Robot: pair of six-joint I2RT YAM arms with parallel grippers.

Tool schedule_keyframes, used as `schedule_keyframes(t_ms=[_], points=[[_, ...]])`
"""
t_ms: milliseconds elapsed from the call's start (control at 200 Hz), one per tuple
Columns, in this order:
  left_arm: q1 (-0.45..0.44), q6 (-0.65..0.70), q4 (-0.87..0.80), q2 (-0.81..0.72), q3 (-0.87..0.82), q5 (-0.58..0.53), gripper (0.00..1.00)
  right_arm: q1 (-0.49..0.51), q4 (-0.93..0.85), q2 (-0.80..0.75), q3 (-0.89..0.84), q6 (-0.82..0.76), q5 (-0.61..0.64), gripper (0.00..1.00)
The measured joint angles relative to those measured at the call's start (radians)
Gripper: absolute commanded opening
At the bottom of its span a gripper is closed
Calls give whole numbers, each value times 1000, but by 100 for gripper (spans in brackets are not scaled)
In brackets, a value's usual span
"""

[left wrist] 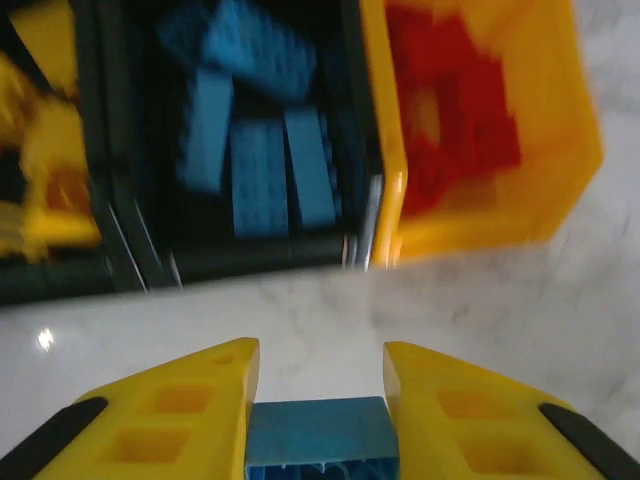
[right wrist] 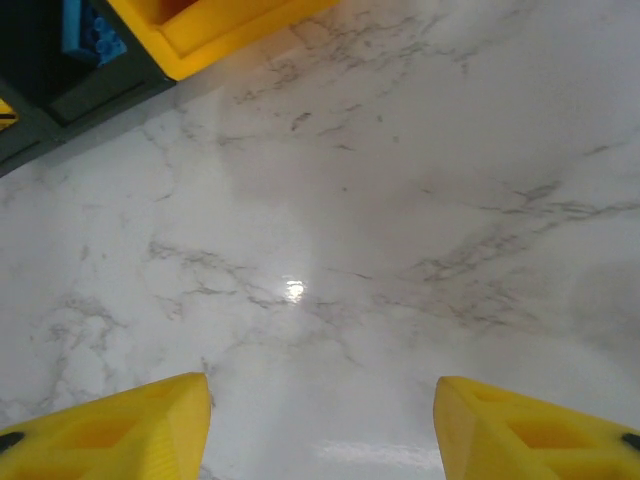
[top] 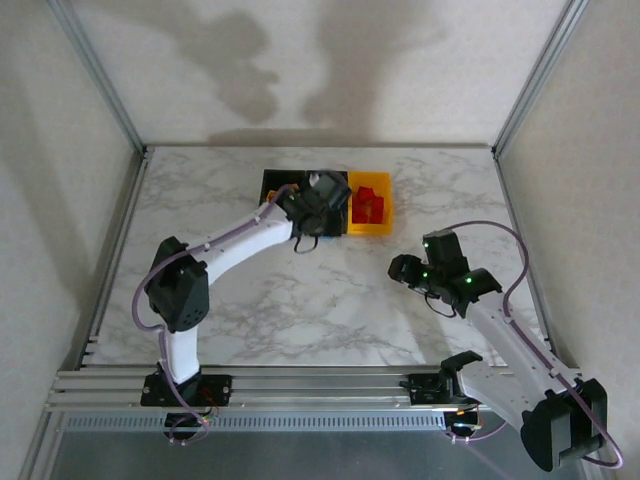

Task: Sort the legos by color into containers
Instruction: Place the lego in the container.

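Note:
My left gripper [left wrist: 320, 362] is shut on a blue lego [left wrist: 318, 435] and hangs over the containers [top: 330, 205]. The middle black bin [left wrist: 110, 150] holds several blue legos [left wrist: 255, 150]. The yellow-orange bin [left wrist: 570, 150] on the right holds red legos [left wrist: 455, 130]. Yellow legos [left wrist: 45, 170] lie in the left black bin. Seen from above, the left gripper [top: 318, 208] is over the middle bin's near side. My right gripper [right wrist: 320, 400] stands open above bare marble, nothing between its fingers, to the right and in front of the bins [top: 405, 268].
The marble table [top: 250, 300] is ringed by aluminium frame posts [top: 100, 75] and white walls. In the right wrist view, the yellow-orange bin's corner [right wrist: 200, 40] and a black bin [right wrist: 90, 95] with a blue lego [right wrist: 90, 35] sit at the top left.

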Motion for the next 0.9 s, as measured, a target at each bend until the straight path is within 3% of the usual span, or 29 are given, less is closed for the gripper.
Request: schedule_keyframes(t_ms=[345,596,651,796,896], points=[[102,54,-44,395,494,-56,34,66,61,26,0,29,-12,60],[112,58,-64,468,497,-51,36,77,66,37,0,41,-5,61],[112,58,-60,467,491,-51,39,79,66,42,0,42,0,61],[111,61,-59,467,463,-48,60,82,66,58,0,44,11,62],[111,58,-59,466,459,-47,61,82,66,62,3,43,22,64]])
